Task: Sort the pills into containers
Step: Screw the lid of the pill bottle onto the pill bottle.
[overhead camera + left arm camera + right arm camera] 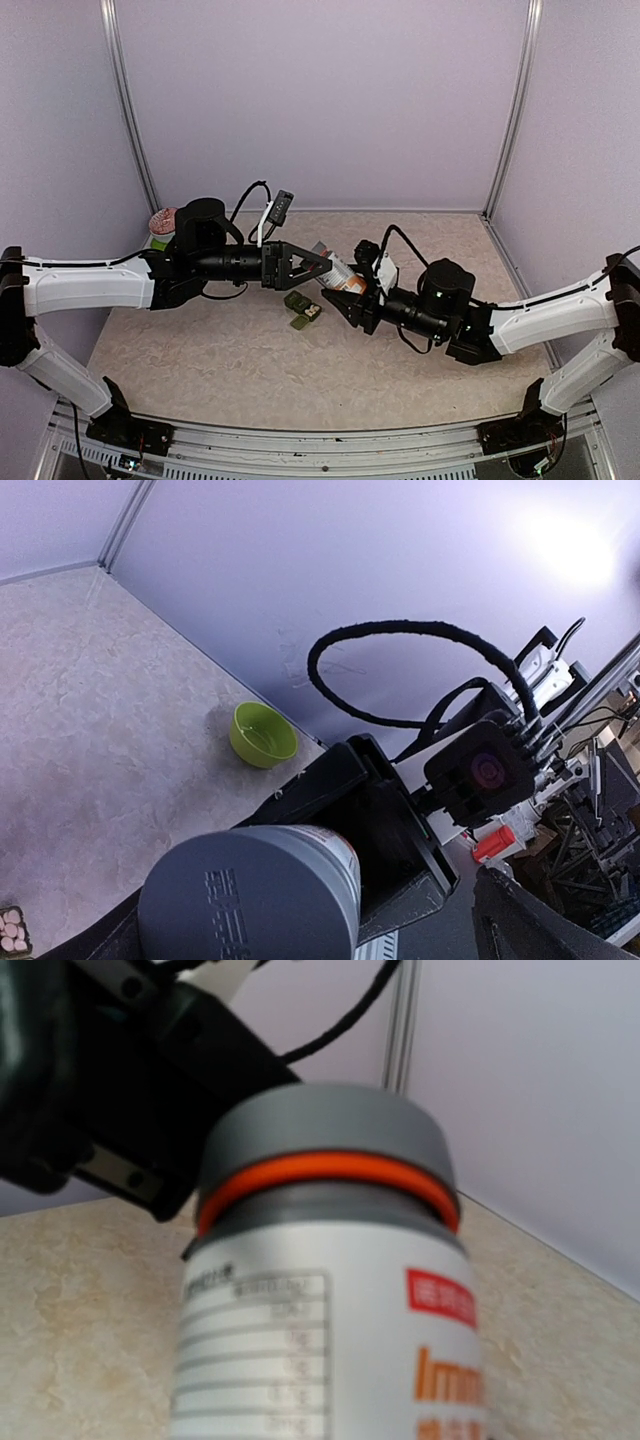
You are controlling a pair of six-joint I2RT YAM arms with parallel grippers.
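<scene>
Top external suggested an early stage: right tool (347, 292) pinched the capped bottle (338, 270), left tool (322, 267) spread around its cap (325, 1125), containers (303, 309) waiting.

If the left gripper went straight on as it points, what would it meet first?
The grey cap of the pill bottle held by the right gripper. The open fingers of the left gripper flank it, though contact is unclear.
</scene>
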